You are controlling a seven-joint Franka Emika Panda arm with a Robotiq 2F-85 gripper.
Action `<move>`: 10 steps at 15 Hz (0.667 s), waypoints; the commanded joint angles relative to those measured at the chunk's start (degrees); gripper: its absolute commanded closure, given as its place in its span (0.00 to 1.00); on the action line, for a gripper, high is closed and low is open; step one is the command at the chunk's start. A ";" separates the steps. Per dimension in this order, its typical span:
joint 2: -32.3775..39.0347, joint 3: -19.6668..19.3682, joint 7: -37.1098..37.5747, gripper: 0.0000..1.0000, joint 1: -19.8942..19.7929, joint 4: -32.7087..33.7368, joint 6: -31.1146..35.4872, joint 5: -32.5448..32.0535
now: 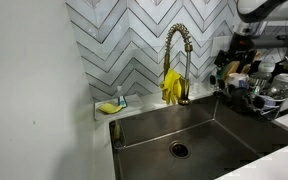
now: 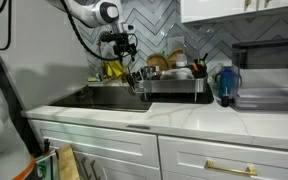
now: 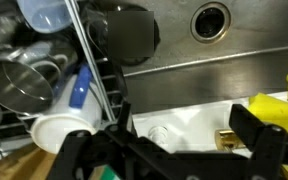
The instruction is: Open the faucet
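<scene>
Your gripper (image 3: 169, 165) has its fingers spread wide with nothing between them, and the wrist view looks down past them at the dish rack (image 3: 44, 80) and the drain (image 3: 211, 18). The brass-gold faucet (image 1: 179, 55) stands at the back edge of the steel sink (image 1: 219, 125), against the chevron tile, with yellow rubber gloves (image 1: 171, 88) draped at its stem. In both exterior views your gripper hangs up beside the faucet, not touching it.

faucet (image 1: 179, 55): behind sink (image 1: 224, 130), at back rim
gloves (image 1: 171, 88): hanging on faucet
dish rack (image 1: 269, 100): beside sink, on its right in an exterior view
</scene>
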 commanded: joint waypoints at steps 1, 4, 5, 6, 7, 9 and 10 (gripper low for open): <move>9.84 0.95 -8.00 0.00 2.51 9.28 3.35 -0.06; 15.69 2.00 -15.72 0.00 3.59 14.39 7.44 0.10; 17.27 2.47 -18.71 0.00 3.71 15.82 7.88 0.36; 13.42 1.52 -13.85 0.00 3.61 11.90 7.14 0.07; 15.09 1.85 -15.73 0.00 3.77 13.42 7.54 0.09; 16.95 2.08 -17.16 0.00 3.90 15.27 7.55 0.08; 17.22 2.09 -17.49 0.00 3.89 15.67 7.54 0.07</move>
